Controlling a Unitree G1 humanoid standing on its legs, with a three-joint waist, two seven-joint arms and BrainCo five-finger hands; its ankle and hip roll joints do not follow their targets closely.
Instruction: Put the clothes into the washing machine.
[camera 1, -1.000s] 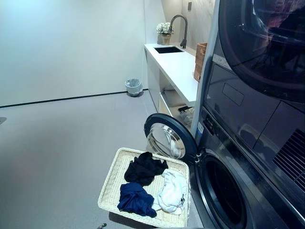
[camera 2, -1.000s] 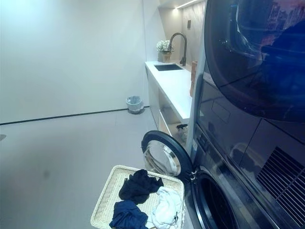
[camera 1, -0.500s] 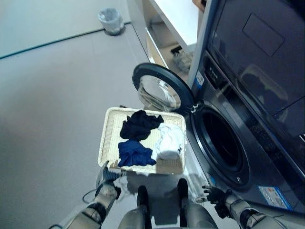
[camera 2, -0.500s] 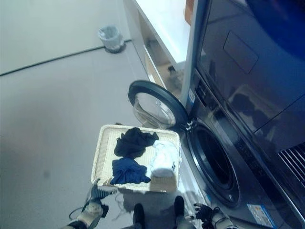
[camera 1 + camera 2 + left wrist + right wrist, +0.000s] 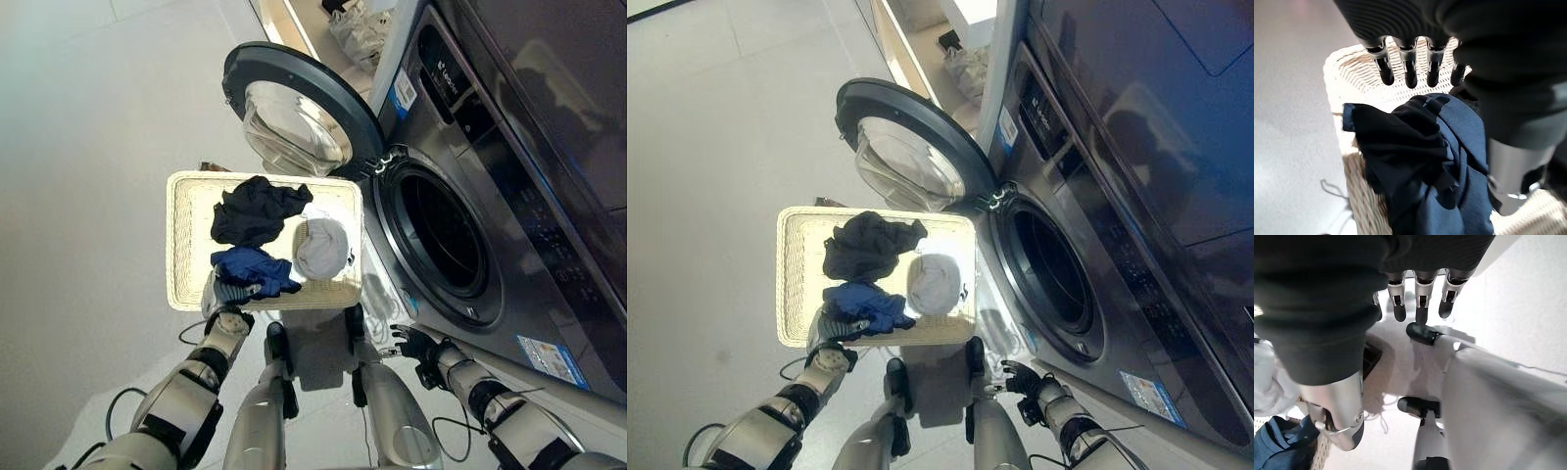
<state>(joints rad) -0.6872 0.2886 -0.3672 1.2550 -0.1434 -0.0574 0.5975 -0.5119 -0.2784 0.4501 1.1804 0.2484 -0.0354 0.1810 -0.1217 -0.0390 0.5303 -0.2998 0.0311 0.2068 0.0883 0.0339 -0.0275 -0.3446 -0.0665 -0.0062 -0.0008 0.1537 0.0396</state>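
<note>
1. The drum behind the washing machine's (image 5: pixel 460 245) open porthole is dark, and its inside cannot be made out. The round door (image 5: pixel 294 117) is swung wide to the far side of the opening.
2. The clothes lie in the wicker basket (image 5: pixel 186 245) on the floor just beside the machine: a black garment (image 5: pixel 253 209) at the far end, a blue garment (image 5: pixel 253 269) at the near end, and a white garment (image 5: pixel 321 247) on the side next to the machine.
3. The left hand (image 5: pixel 227 294) reaches over the basket's near rim, above the blue garment. Its wrist view shows the fingers (image 5: pixel 1408 71) straight and spread with the thumb apart, gripping nothing.
4. The right hand (image 5: pixel 411 345) hangs low in front of the machine, below the porthole, well apart from the basket. Its fingers (image 5: pixel 1420 303) are extended and empty.
5. The left wrist view shows the blue cloth's crumpled folds draped over the basket's rim; the eye views show the whole basket and part of the machine.
</note>
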